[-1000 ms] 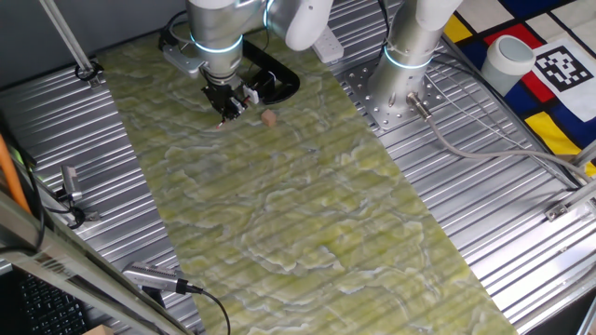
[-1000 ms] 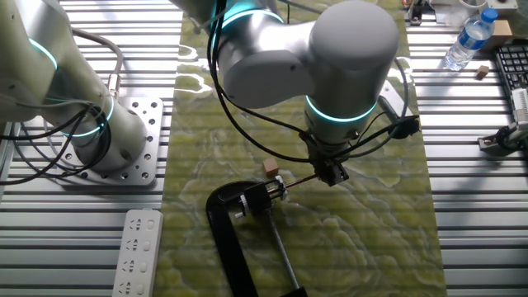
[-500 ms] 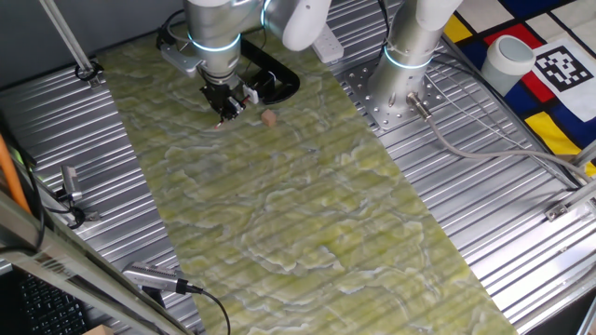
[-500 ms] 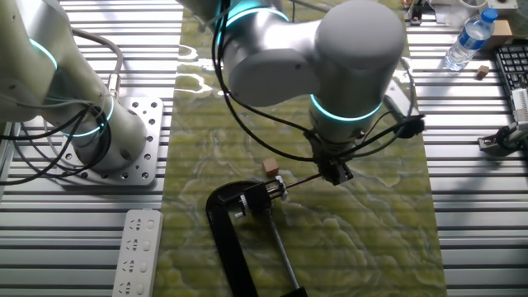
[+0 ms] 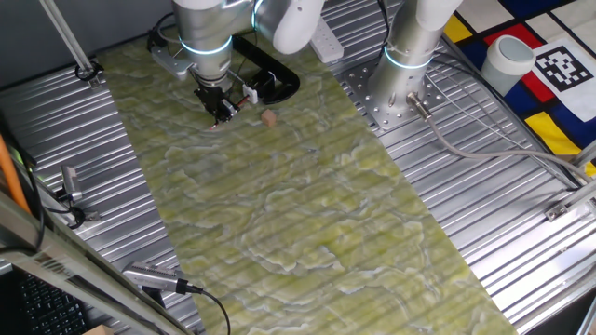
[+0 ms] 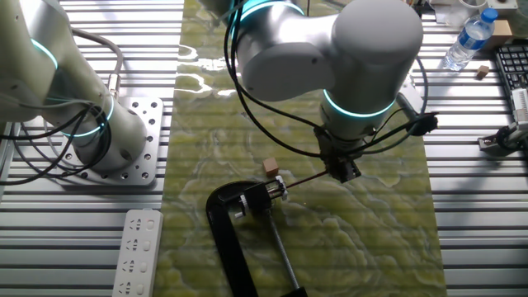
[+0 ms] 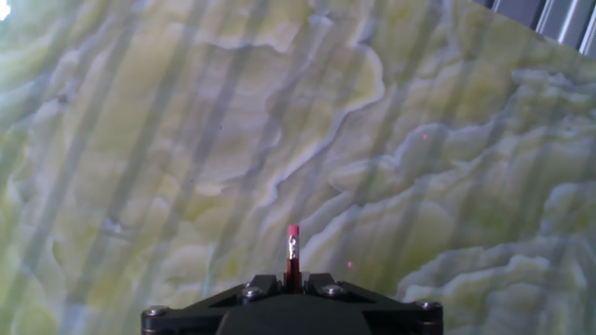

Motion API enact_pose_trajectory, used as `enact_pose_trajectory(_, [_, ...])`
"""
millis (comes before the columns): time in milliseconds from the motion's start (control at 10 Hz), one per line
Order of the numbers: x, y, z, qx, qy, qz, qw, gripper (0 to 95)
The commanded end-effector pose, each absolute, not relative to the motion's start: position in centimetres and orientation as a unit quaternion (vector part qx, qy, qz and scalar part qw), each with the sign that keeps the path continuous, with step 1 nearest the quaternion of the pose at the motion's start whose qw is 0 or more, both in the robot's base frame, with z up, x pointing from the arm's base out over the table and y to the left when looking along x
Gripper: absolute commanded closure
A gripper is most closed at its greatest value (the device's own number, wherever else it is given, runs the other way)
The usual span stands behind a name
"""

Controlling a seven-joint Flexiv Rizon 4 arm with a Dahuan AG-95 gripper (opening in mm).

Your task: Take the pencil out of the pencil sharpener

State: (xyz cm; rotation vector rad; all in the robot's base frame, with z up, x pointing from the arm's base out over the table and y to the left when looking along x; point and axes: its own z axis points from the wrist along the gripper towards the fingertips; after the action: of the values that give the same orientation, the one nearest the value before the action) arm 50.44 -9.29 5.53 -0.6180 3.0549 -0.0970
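My gripper (image 6: 342,171) is shut on the thin reddish-brown pencil (image 6: 309,178). The pencil runs level from my fingers leftward to the small pencil sharpener (image 6: 275,189), which is held in a black C-clamp (image 6: 224,221). The pencil's tip lies at the sharpener's mouth; I cannot tell whether it is still inside. In the hand view the pencil (image 7: 292,256) stands up between my jaws (image 7: 292,277), and its pink eraser end points away over the green marbled mat. In the one fixed view my gripper (image 5: 222,113) is just left of the clamp (image 5: 276,79).
A tiny tan nub (image 6: 270,167) lies on the mat just beyond the sharpener, also in the one fixed view (image 5: 268,117). A second arm's base (image 6: 124,157) stands to the left, with a white power strip (image 6: 139,252) beside the clamp. A water bottle (image 6: 466,41) is at the far right.
My gripper has slid steadily away from the clamp with the pencil in it, drawing the pencil out along its length. The clamp, sharpener and nub have not moved.
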Motion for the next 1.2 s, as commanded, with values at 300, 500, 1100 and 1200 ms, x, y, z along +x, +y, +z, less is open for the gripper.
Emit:
enact_pose_trajectory(300, [51.6,-9.0,5.9,-0.194,0.980,-0.031,0.011,95.0])
enact_pose_trajectory(500, [52.4,-8.6,6.2,-0.191,0.981,-0.031,0.010,95.0])
enact_pose_trajectory(1100, [56.0,-7.0,6.7,-0.200,0.979,-0.036,0.016,95.0])
enact_pose_trajectory(1200, [56.4,-6.8,6.5,-0.204,0.978,-0.036,0.023,95.0])
